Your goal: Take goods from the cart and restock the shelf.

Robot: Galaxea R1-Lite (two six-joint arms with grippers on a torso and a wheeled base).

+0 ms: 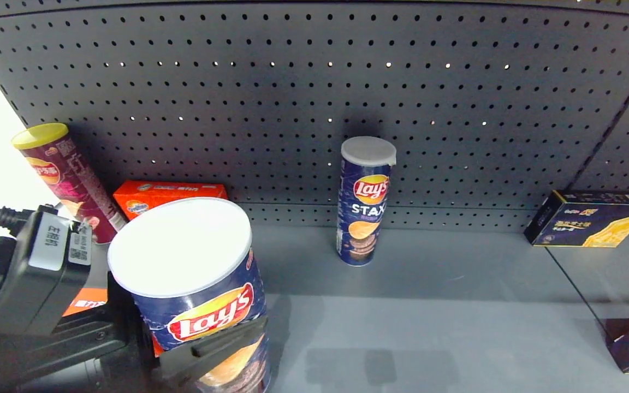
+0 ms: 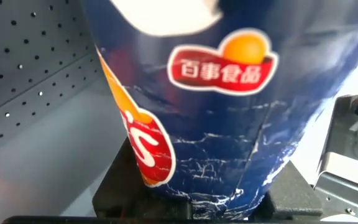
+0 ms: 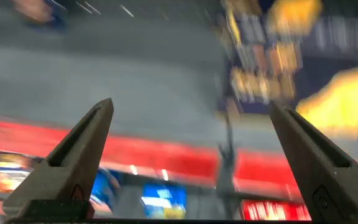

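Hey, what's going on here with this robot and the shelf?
The robot is restocking. Its left gripper is clamped on a blue chip can at the front left of the grey shelf. A matching can already stands upright by the pegboard back. A maroon can leans at far left beside an orange box. The right gripper is open and holds nothing.

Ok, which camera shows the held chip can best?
Head view: the chip can shows its lid, label and the left gripper clamped on it. The left wrist view catches its blue side close up.
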